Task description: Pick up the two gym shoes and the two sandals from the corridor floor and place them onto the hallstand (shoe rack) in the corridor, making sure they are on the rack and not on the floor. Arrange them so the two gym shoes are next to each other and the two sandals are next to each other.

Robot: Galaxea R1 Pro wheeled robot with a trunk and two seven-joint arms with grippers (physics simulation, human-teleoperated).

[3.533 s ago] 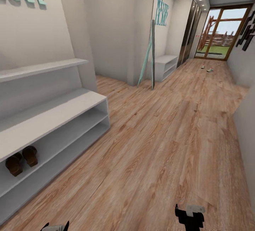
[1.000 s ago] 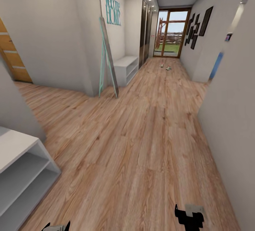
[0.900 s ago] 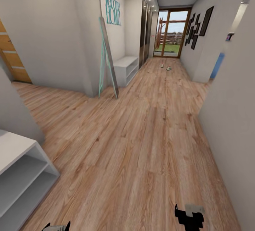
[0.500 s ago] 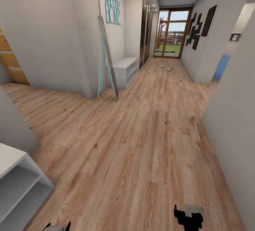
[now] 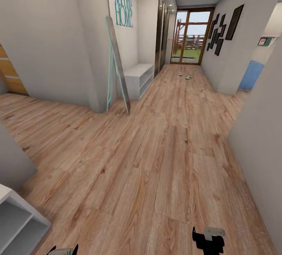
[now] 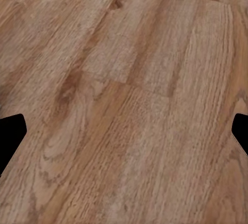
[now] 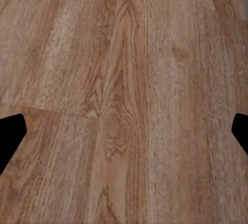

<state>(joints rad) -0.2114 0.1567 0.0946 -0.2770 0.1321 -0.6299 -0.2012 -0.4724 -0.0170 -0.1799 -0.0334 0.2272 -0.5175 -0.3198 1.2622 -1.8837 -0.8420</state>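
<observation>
At the near left edge, the hallstand (image 5: 17, 219) shows just a corner, its shelves bare there. The left gripper (image 6: 124, 131) and right gripper (image 7: 124, 131) both hang spread wide and empty over the corridor floor (image 5: 156, 149). Far down the corridor, the 2 gym shoes (image 5: 185, 76) lie on the planks, not yet collected.

You can read teal lettering (image 5: 123, 4) on the white wall panel (image 5: 129, 43) ahead at your left: "HOME", under a word resembling "WELCOME".
</observation>
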